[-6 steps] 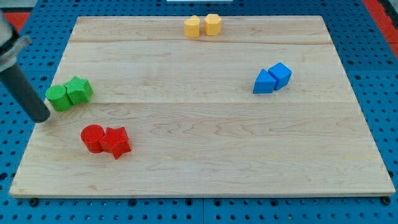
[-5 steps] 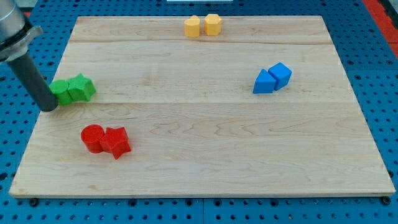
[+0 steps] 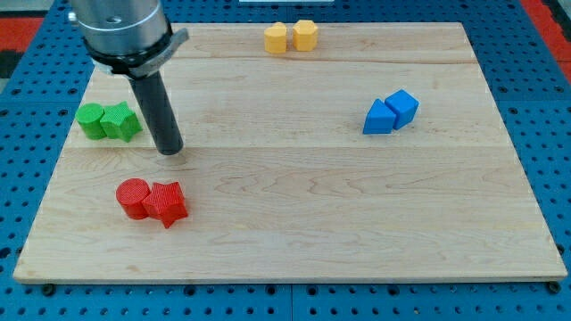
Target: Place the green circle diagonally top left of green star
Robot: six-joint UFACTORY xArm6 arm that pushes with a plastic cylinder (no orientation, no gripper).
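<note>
The green circle lies near the board's left edge, touching the green star on its right. The two sit side by side at about the same height in the view. My tip rests on the board just right of and slightly below the green star, with a small gap between them. The dark rod rises up and to the left from the tip.
A red circle and a red star touch each other below my tip. Two yellow blocks sit at the top edge. Two blue blocks sit at the right. The wooden board lies on a blue pegboard.
My tip has moved from the left of the green circle to the right of the green star. The green pair has shifted slightly up in the view.
</note>
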